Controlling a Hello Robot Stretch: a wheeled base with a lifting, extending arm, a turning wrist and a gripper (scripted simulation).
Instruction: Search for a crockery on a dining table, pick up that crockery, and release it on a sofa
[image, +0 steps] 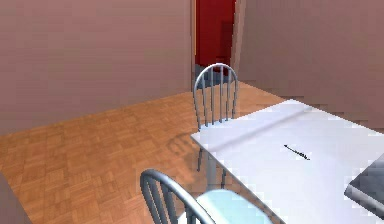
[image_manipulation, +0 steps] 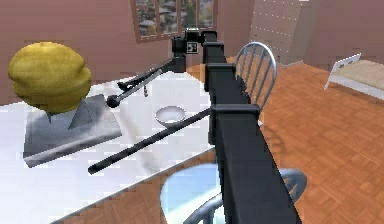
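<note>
Reaching arm: we see the dark square-section arm (image_manipulation: 235, 140) rise from the bottom edge of the arm side view and run out over the white rectangular worktop (image_manipulation: 60, 188).
Claw: the claw (image_manipulation: 120, 92) sits at the arm's far end, its thin fingers (image_manipulation: 150, 78) slanting down toward the view's left.
Claw state: we cannot tell whether the fingers stand apart or together.
Claw load: the fingertips end in front of a grey square slab (image_manipulation: 90, 125) lying on the worktop, so we cannot tell whether the claw holds anything or touches the slab.
Bowl: the small pale round bowl (image_manipulation: 170, 115) stands upright on the worktop, just left of the arm and lower right of the fingertips in the picture. It is near the claw, but we cannot tell whether the claw is over or beside it.
Slab's load: a yellow rounded lump (image_manipulation: 50, 72) stands on the slab.
Chair: a grey metal spindle-back chair (image_manipulation: 256, 62) stands just right of the arm.
Ahead: in the forward view we see a thin dark item (image: 297, 153) lying on the worktop, a wooden floor (image: 90, 150) and a red door (image: 214, 30) far back.
</note>
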